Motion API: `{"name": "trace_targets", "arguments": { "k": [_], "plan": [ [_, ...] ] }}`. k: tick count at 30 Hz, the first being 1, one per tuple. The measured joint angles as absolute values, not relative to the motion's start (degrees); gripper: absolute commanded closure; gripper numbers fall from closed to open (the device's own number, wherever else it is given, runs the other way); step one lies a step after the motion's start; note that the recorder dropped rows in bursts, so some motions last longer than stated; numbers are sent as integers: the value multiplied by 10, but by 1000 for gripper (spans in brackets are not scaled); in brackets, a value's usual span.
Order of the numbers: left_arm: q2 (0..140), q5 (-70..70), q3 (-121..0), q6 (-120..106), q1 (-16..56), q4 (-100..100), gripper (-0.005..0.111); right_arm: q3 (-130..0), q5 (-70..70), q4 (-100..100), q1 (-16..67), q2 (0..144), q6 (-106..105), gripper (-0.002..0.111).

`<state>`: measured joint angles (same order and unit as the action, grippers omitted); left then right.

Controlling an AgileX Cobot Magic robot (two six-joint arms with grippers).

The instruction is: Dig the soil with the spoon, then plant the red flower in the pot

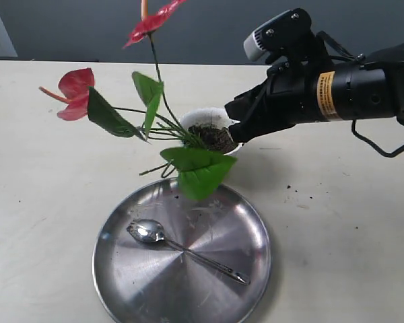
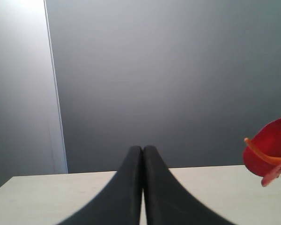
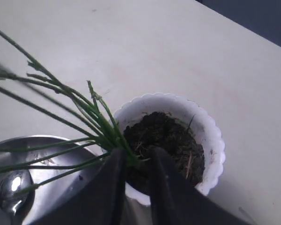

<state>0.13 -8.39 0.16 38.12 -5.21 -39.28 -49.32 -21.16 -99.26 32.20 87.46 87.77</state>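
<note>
The red flower (image 1: 74,93) leans left out of the white pot (image 1: 203,117), its green stems (image 3: 75,110) bunched at the rim. My right gripper (image 3: 137,157) is slightly open and empty, near the base of the stems, right over the dark soil (image 3: 171,136) that fills the pot (image 3: 210,136). In the exterior view that gripper (image 1: 234,134) reaches in from the right. The silver spoon (image 1: 182,249) lies loose on the steel plate (image 1: 215,225). My left gripper (image 2: 143,150) is shut on nothing, held above the table, with one red bloom (image 2: 271,150) at the side of its view.
The round steel plate sits in front of the pot, partly under the flower's leaves (image 1: 200,171). Crumbs of soil (image 1: 289,186) dot the table to the right of the pot. The spoon's bowl (image 3: 11,187) shows beside the right fingers.
</note>
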Motion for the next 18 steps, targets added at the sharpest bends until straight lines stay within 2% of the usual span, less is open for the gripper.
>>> {"name": "trace_targets", "arguments": {
  "k": [9,11,13,18],
  "plan": [
    [1,-84,2,381,-52,-393,106,-490,-197,-998,322,872,924,92],
    [1,-84,2,381,-52,-393,106,-481,-179,-999,322,859,936,99],
    [1,-84,2,381,-52,-393,106,-465,-152,-999,322,837,940,109],
    [1,-84,2,381,-52,-393,106,-399,-105,-999,322,734,954,109]
  ]
}}
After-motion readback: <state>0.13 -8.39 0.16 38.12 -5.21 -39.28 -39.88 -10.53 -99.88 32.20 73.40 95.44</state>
